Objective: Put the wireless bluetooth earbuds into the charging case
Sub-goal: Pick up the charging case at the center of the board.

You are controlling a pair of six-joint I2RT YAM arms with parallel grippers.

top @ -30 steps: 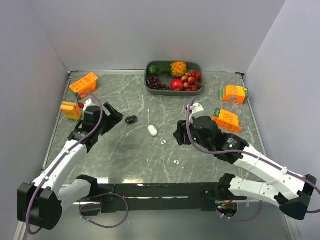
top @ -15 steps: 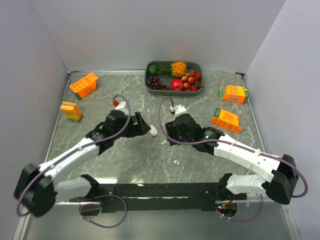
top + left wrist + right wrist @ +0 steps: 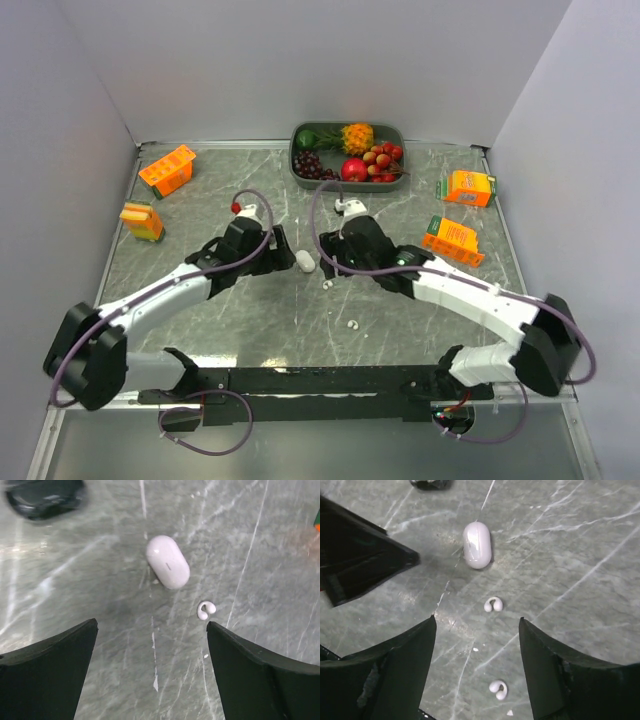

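Two claws, the left claw [image 3: 151, 630] and the right claw [image 3: 476, 625], are held spread and empty over the middle of the desk [image 3: 300, 330], seemingly to flank the closed white charging case [image 3: 477, 545]. One white earbud [image 3: 493, 604] is seen just beside it, a second earbud [image 3: 497, 689] nearer the near edge.
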